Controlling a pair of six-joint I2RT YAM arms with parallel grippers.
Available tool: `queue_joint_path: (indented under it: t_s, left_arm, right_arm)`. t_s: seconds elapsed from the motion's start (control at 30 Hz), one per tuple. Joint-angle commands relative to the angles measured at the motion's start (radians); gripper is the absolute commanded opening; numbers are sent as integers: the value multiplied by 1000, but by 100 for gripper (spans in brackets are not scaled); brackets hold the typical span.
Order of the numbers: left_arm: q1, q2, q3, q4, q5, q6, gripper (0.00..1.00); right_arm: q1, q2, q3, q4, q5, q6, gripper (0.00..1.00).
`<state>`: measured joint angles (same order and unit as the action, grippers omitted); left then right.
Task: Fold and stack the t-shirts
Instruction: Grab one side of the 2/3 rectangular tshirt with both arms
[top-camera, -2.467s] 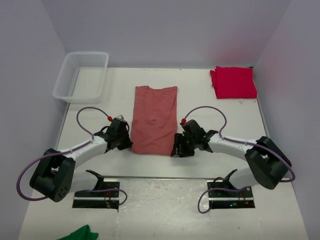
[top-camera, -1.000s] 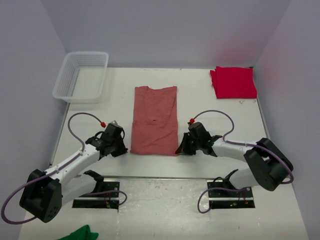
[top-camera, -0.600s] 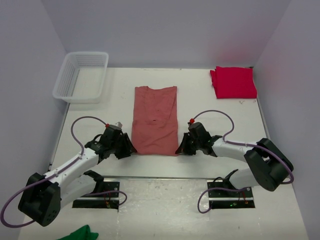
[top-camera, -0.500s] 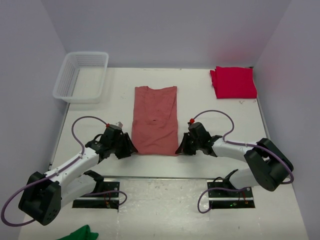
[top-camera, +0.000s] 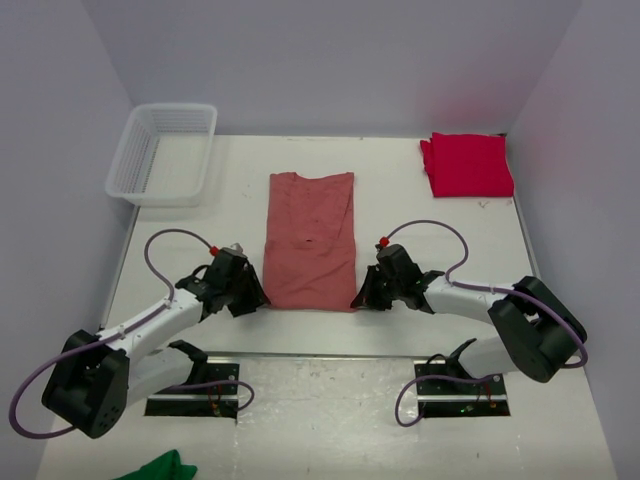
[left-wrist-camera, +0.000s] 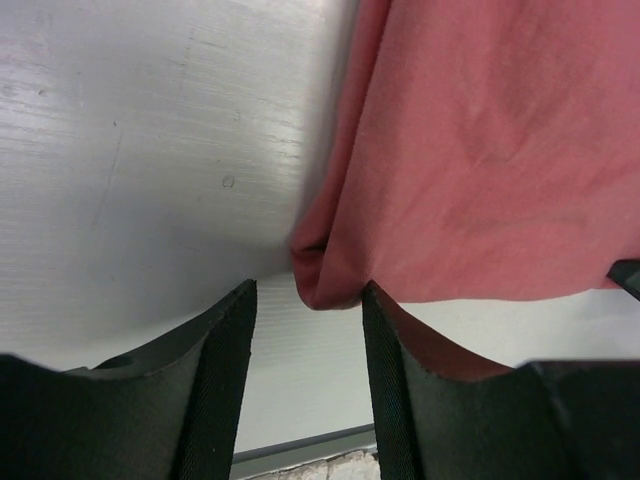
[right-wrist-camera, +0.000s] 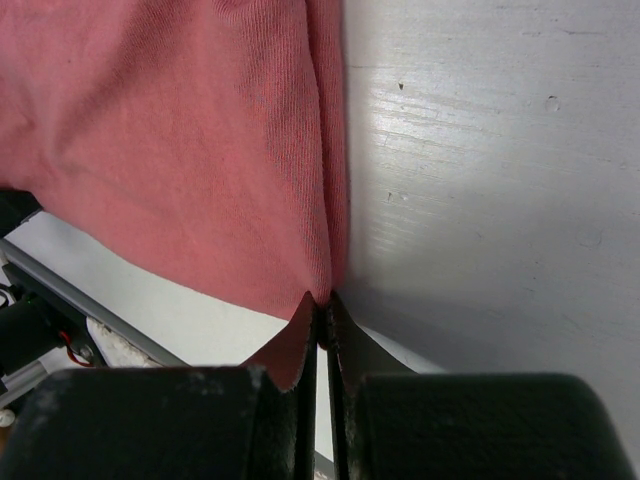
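Note:
A dusty salmon-red t-shirt (top-camera: 310, 240) lies folded into a long strip mid-table. My left gripper (top-camera: 256, 296) is open at its near left corner. In the left wrist view the rolled corner (left-wrist-camera: 322, 285) sits between the tips of my left gripper (left-wrist-camera: 307, 292), apart from both pads. My right gripper (top-camera: 358, 298) is shut on the near right corner. In the right wrist view the salmon cloth (right-wrist-camera: 200, 130) is pinched at the tips of my right gripper (right-wrist-camera: 322, 300). A folded crimson t-shirt (top-camera: 466, 165) lies at the far right.
A white mesh basket (top-camera: 163, 152) stands at the far left corner. A small green cloth (top-camera: 160, 468) shows at the near left edge. Grey walls close in the table on three sides, and the arm base plates (top-camera: 195, 390) sit along the near edge.
My left gripper has opened and slid right up to the shirt's near left corner. The right gripper has shut on its corner, hardly moving.

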<state>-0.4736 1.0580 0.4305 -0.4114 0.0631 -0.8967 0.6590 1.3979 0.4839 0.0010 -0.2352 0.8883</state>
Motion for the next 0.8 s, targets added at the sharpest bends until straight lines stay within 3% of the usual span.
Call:
queue_joint_path:
  t_s: [0.0,0.23,0.33,0.43,0.47,0.5,0.77]
  left_arm:
    - [6,28,31,8,-39,25,48]
    - [15,88,-1,72,-20,30,46]
    - [32,103,-25,103,1,35,40]
    - [43,103,-45,120,23,39,18]
    - [46,100,-49,120,26,42,3]
    - [52,97,-49,115,32,42,0]
    - [66,5,-50,50,55,47,0]
  right_arm:
    - [1,12,-19,-84,43,-29,0]
    - [1,18,-22,-79,42,-26,0]
    - [1,16,-25,-78,42,-23,0]
    - [-1,16,-27,-82,46,-19,0]
    - [1,16,-27,-82,48,-17,0]
    - [1,18,-27,-84,51,-15,0]
    - [1,55,-22,-87,76,-25,0]
